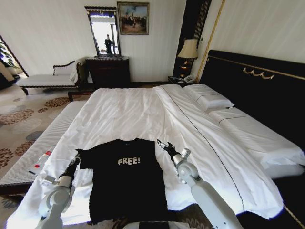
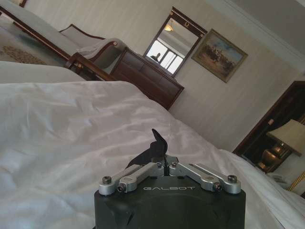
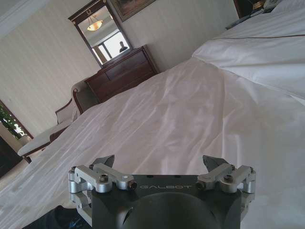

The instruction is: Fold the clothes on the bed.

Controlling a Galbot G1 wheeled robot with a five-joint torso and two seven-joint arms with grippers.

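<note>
At the T-shirt's (image 1: 125,181) 9 o'clock sleeve, the left gripper (image 1: 75,162) is pinched on fabric. At 3 o'clock the right gripper (image 1: 163,146) gapes empty. A one-sided pull would likely skew the fold.

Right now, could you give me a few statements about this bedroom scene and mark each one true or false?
1. The black T-shirt lies flat on the bed, lettering up. True.
2. The right gripper is shut. False: its fingers are spread open.
3. The left gripper is at the shirt's sleeve. True.
4. The shirt lies on the pillows. False: it lies at the foot end, far from them.
</note>
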